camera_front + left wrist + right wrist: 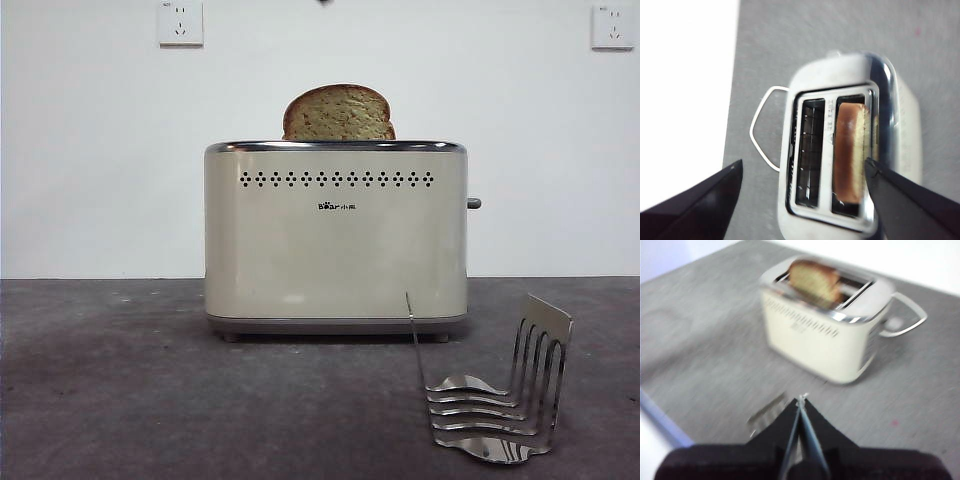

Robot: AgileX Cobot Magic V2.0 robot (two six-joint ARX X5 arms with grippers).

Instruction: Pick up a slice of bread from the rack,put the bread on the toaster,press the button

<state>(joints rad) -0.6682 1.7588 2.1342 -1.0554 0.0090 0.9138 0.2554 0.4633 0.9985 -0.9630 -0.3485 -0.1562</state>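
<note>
The slice of bread stands upright in a slot of the cream toaster, its rounded top above the chrome rim. In the left wrist view the bread fills one slot and the other slot is bare. My left gripper hovers open above the toaster, touching nothing. The button sticks out of the toaster's right side. The silver rack stands without bread at the front right. My right gripper is shut on nothing, above the table in front of the toaster, over the blurred rack.
Two white wall sockets sit high on the back wall. A white wire loop lies by one end of the toaster. A small black tip shows at the top edge of the front view.
</note>
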